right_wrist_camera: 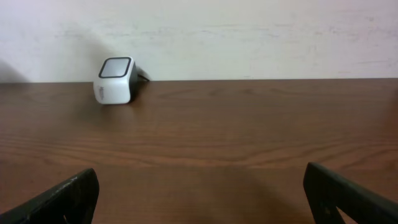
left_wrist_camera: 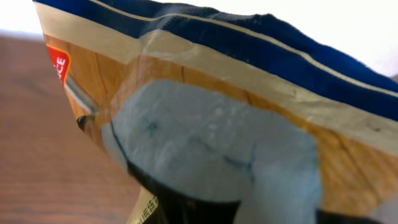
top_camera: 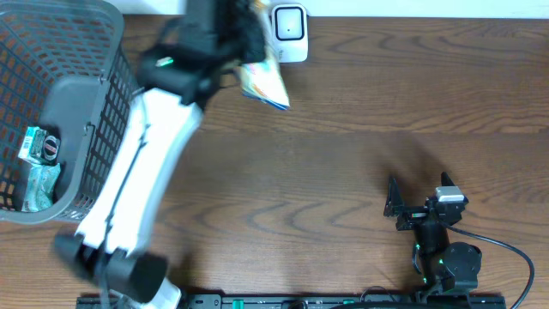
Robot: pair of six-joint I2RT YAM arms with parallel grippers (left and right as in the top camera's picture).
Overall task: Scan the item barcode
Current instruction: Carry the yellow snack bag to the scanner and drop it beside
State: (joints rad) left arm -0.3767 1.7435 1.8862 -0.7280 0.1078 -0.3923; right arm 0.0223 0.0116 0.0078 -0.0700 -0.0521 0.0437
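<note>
The packet (top_camera: 264, 84) hangs in the air over the far part of the desk, clamped in the left pincer (top_camera: 243, 53), whose jaws are closed tight on its upper end. From overhead the packet shows a pale face with a blue edge and tilts down to the right. It appears just beside the scanner (top_camera: 290, 33), slightly nearer the front of the desk; the two do not touch. In the left wrist view the packet (left_wrist_camera: 217, 124) fills nearly the whole picture: a dark blue band along the top, cream stripes, an orange-brown field, a large pale blue shape and a red label at the left edge. No barcode can be made out on this side.

The scanner (right_wrist_camera: 115, 79) is a small white box with a dark window, standing against the wall.

The left arm (top_camera: 137, 180), white with a dark wrist, reaches diagonally across the desk beside a grey basket (top_camera: 81, 94) that holds a few small packs (top_camera: 39, 163).

The right pincer (top_camera: 396, 206) hovers at the near right, well apart from the packet, its jaws spread wide with nothing between them; its two dark fingers (right_wrist_camera: 62, 199) frame the bare wood.
</note>
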